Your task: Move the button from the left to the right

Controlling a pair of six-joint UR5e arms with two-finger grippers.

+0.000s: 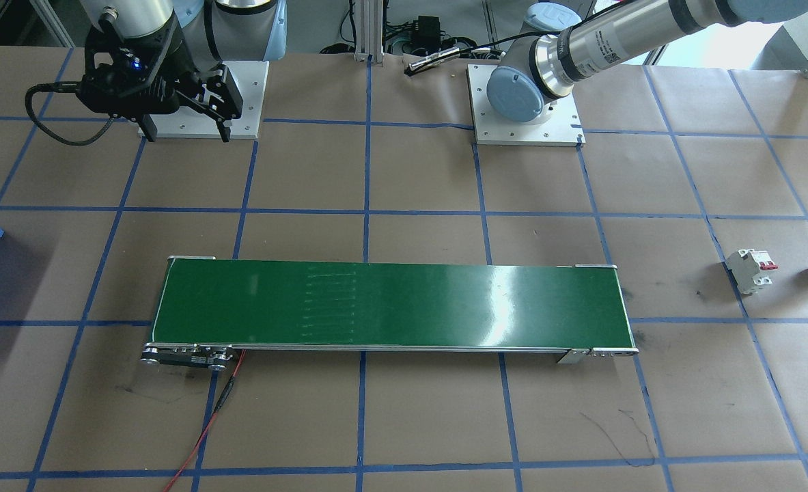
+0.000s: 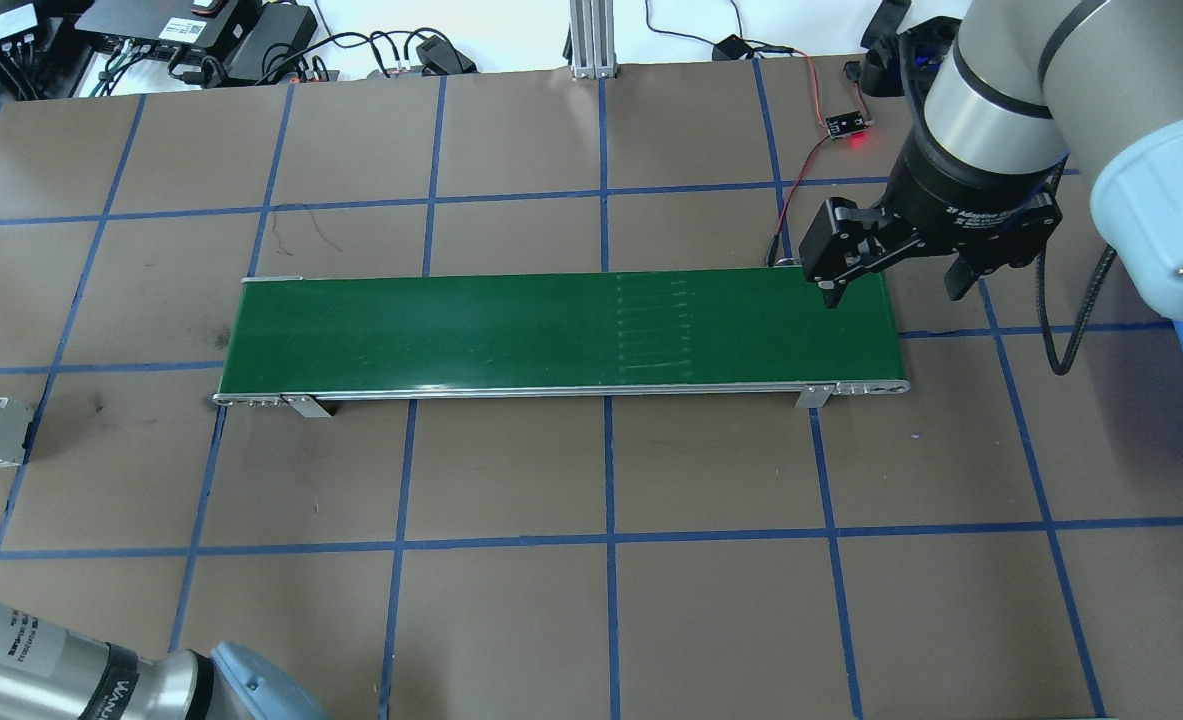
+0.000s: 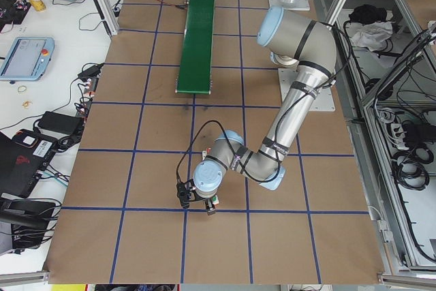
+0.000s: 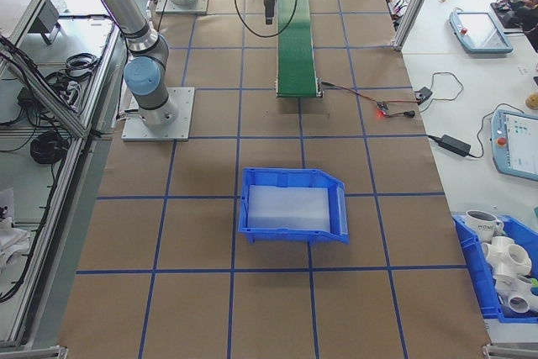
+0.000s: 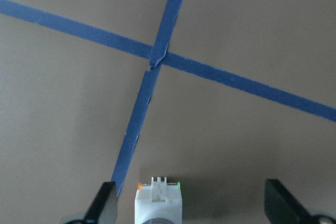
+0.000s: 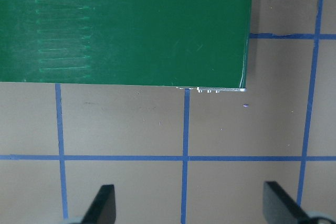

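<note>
The button [image 5: 158,203] lies on the counter [image 5: 236,140] between the fingers of the left gripper [image 5: 191,205], which is wide open and holds nothing. The approach seems in hand; next, lower and close. The right gripper [image 6: 189,205] hangs open and empty beside the green belt [image 6: 126,35].

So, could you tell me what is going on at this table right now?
The left gripper is down at the table's left end with its fingers open on either side of the button, which is not yet gripped and sits on the paper near the circuit breaker. The right gripper hangs open beside the right end of the green conveyor belt, which carries nothing. A blue bin sits beyond that end.
</note>
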